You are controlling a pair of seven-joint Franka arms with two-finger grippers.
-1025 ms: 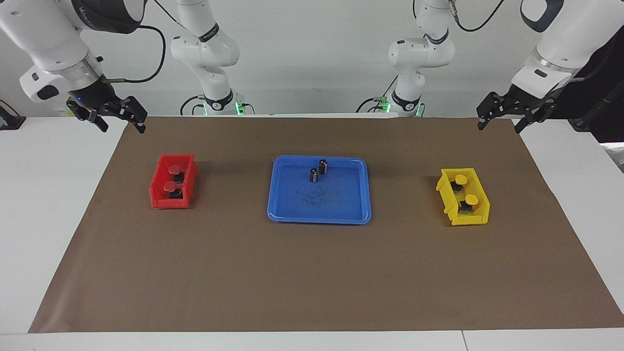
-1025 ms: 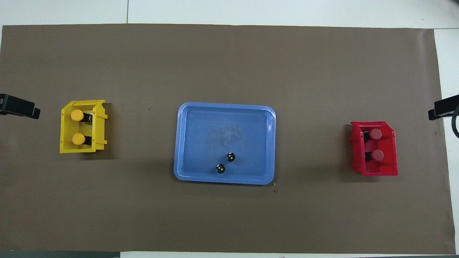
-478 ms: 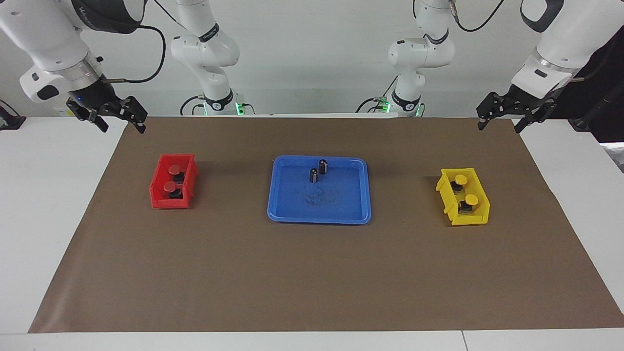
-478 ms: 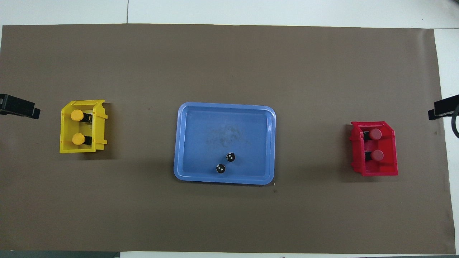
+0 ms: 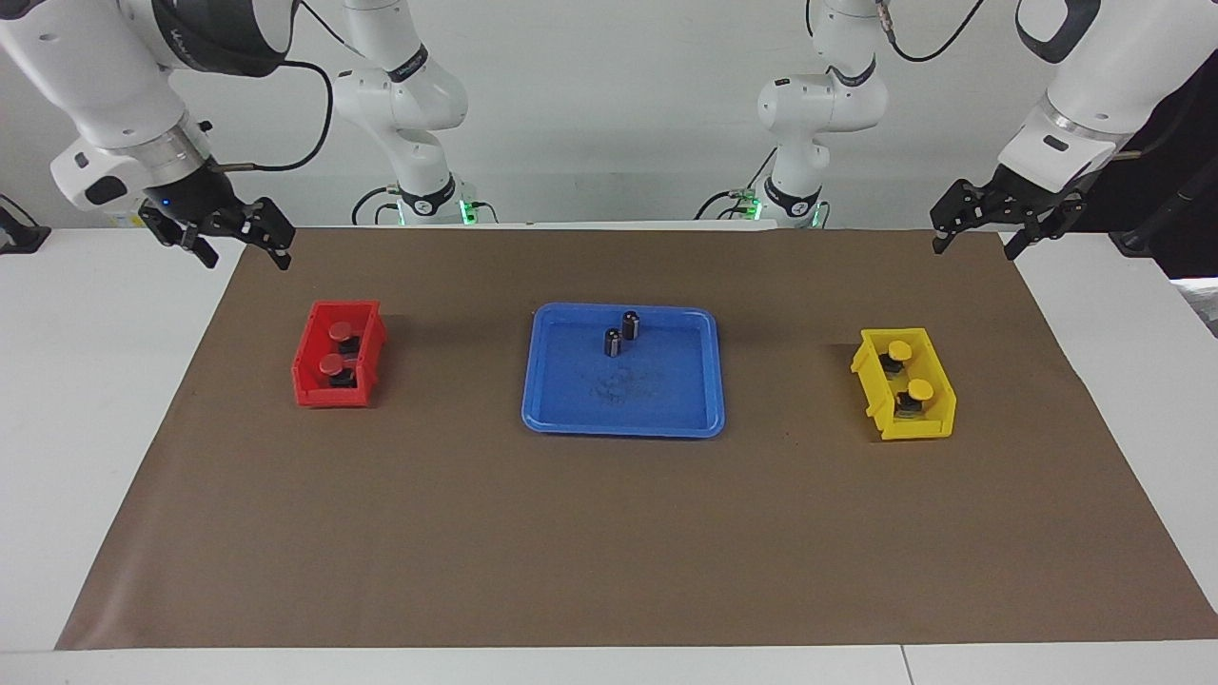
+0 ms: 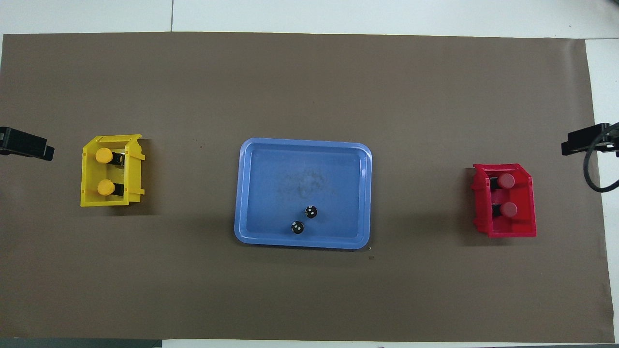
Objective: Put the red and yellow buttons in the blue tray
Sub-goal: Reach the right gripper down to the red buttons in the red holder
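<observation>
Two red buttons [image 5: 340, 330] [image 5: 332, 363] sit in the red bin [image 5: 309, 366]; they also show in the overhead view [image 6: 506, 181] [image 6: 508, 209]. Two yellow buttons [image 5: 899, 350] [image 5: 919, 388] sit in the yellow bin [image 5: 880, 404], also seen from overhead [image 6: 103, 155] [image 6: 104, 187]. The blue tray [image 5: 657, 390] [image 6: 290, 169] lies at mid-table between the bins. My right gripper [image 5: 245, 255] [image 6: 582, 141] is open and empty, raised over the mat's edge at the right arm's end. My left gripper [image 5: 973, 249] [image 6: 26, 144] is open and empty, raised over the mat's edge at the left arm's end.
Two dark capless cylinders [image 5: 631, 324] [image 5: 613, 342] stand in the blue tray near its rim closest to the robots; they also show from overhead [image 6: 311, 211] [image 6: 297, 227]. A brown mat [image 5: 609, 533] covers the white table.
My right gripper has shifted a little toward the table's middle, closer to the red bin. The left arm, bins, tray and buttons have not moved.
</observation>
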